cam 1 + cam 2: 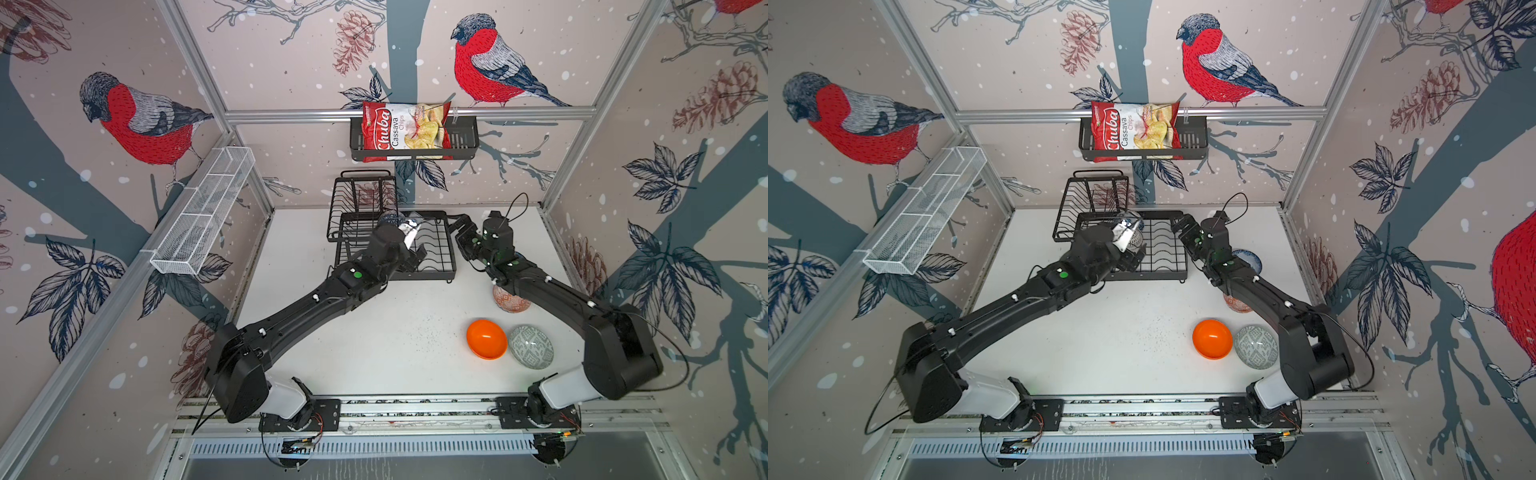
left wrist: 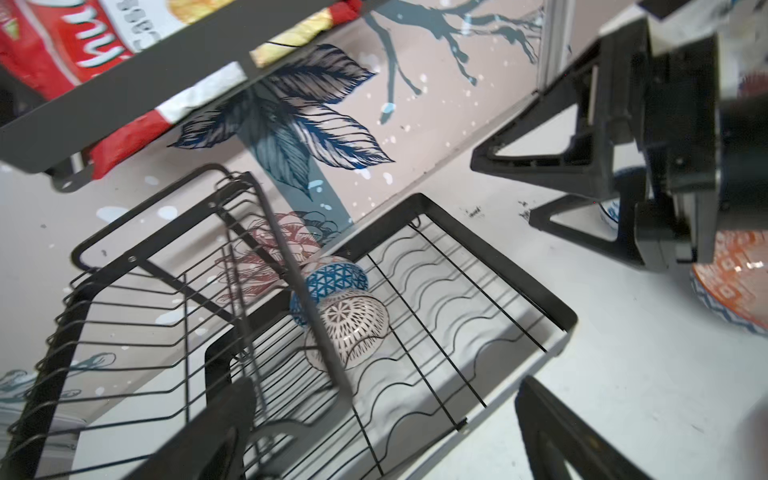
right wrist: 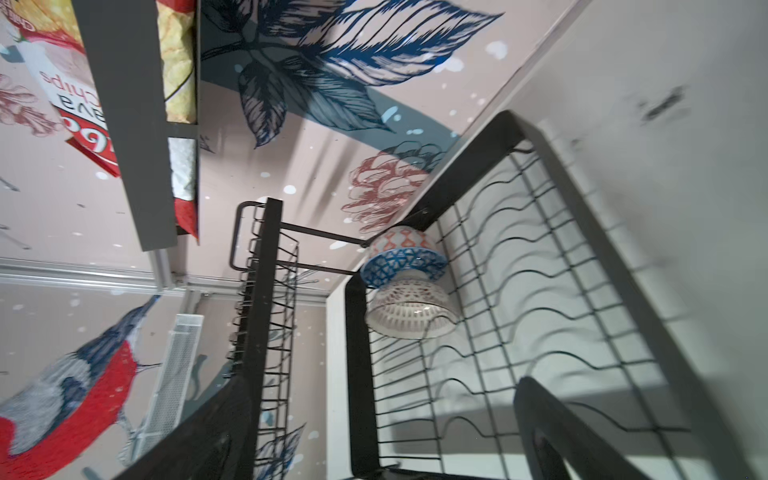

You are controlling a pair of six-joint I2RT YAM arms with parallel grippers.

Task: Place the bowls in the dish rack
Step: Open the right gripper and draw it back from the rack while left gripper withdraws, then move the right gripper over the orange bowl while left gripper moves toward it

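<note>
Bowls (image 2: 343, 316) in dish rack (image 2: 494, 259) corner

Orange bowl (image 1: 486, 338) sits just beside grey-green bowl (image 1: 532, 347) on the table (image 1: 374, 340).

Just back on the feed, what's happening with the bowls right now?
Two bowls stand on edge in the dish rack: the dark blue bowl and the black-white bowl, one behind the other. Both grippers are open and empty, the left gripper over the rack and the right gripper by its right edge. Four bowls are not yet loaded and sit on the table: the orange bowl, the grey-green bowl, the orange-white bowl and, under the right arm, the blue-white bowl.
</note>
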